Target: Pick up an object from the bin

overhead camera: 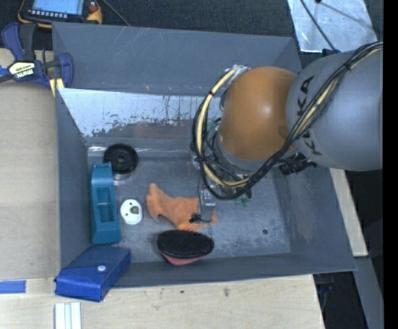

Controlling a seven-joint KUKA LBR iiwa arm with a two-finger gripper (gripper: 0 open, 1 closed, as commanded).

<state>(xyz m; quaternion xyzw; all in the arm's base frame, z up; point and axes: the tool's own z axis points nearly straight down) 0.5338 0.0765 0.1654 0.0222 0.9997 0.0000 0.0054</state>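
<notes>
The arm (343, 115) reaches in from the right and bends steeply down, its orange wrist cover (254, 112) above the bin (291, 214) and the gripper (202, 213) low near the floor, at the right end of a floppy orange thing (166, 204) lying front-middle. Whether the gripper is spread or pinching it I cannot tell. A black oval brush (184, 244) lies just in front.

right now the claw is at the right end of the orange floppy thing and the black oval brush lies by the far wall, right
No: the camera view shows the claw at the right end of the orange floppy thing, but the black oval brush lies by the near wall of the bin.
</notes>
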